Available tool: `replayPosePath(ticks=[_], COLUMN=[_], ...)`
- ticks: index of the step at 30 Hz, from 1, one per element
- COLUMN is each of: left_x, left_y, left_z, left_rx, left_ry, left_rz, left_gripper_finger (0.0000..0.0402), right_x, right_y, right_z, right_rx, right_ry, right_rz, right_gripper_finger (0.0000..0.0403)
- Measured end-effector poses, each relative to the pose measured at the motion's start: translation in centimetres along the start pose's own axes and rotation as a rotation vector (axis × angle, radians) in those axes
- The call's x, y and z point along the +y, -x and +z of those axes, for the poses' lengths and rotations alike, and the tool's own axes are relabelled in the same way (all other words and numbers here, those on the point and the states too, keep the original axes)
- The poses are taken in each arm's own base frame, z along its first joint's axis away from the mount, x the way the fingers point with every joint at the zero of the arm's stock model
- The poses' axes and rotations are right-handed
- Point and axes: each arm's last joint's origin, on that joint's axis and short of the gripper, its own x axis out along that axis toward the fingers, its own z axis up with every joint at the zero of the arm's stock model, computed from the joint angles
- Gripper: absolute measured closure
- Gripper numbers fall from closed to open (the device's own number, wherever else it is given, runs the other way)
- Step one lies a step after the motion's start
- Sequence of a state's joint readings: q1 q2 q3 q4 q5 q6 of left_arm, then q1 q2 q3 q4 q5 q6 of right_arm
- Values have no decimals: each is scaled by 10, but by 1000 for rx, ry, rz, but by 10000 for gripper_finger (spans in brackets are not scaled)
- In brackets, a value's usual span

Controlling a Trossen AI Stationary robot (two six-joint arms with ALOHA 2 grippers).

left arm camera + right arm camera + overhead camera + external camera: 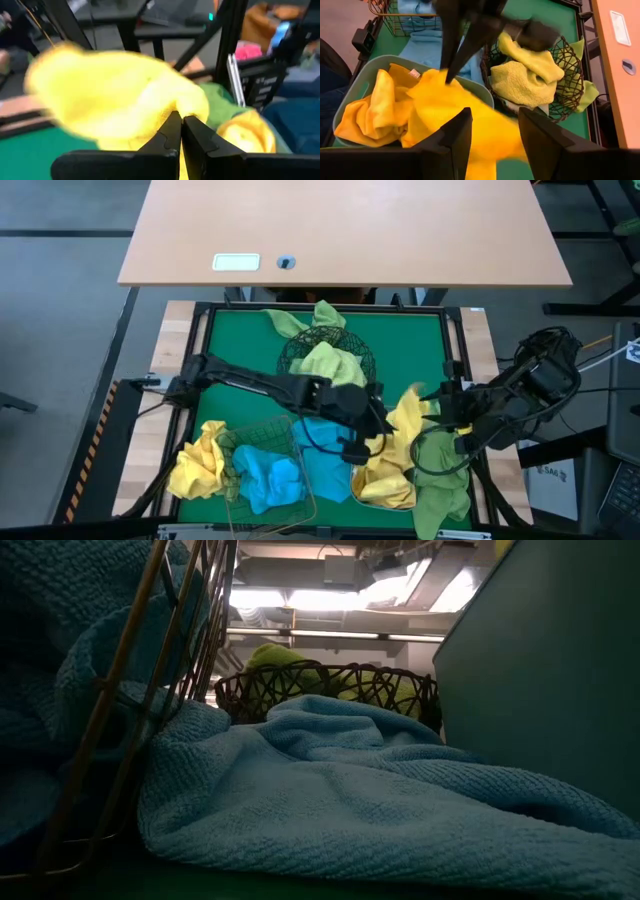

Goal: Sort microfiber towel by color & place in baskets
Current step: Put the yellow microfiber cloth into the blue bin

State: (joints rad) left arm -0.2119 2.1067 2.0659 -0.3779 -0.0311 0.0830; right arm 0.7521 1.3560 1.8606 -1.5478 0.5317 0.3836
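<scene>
Along the near edge of the green mat (420,350), from left to right, lie a loose yellow towel (197,463), the copper wire basket (262,442) with a blue towel (270,480) in it, a second blue towel (325,458) spread flat on the mat, and the translucent tub (366,80) holding several yellow towels (375,112); a green towel (440,480) hangs over the tub's right side. Just above the tub, the left gripper (181,127) has its jaws pressed together on a bright yellow towel (115,92), which hangs from them over the tub's far rim. The right gripper (494,131) hovers close on the right with its fingers spread apart and nothing between them, that same yellow cloth lying just beyond them. Farther back, at the middle of the mat, the round black mesh bowl (335,355) holds light green towels (332,363), and another green towel (305,318) is draped over its far rim.
</scene>
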Motion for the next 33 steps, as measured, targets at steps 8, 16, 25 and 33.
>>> replayPosePath(ticks=[8, 16, 25, 33], left_x=[-3, -4, -6, 7], left_y=[-23, -21, -23, -21], left_z=[-33, -44, -65, -67], left_rx=[184, 298, 431, 435], left_ry=[25, 112, 313, 365], left_rz=[-13, -11, -19, -34], left_gripper_finger=[401, 401, 401, 401], right_x=[0, 0, -1, -1], right_y=[0, 0, 0, -1], right_z=[-1, -1, -2, -2], right_rx=[4, 5, 18, 19], right_ry=[1, -43, -70, -104], right_rz=[-1, -3, -10, -14], right_gripper_finger=[242, 242, 242, 242])
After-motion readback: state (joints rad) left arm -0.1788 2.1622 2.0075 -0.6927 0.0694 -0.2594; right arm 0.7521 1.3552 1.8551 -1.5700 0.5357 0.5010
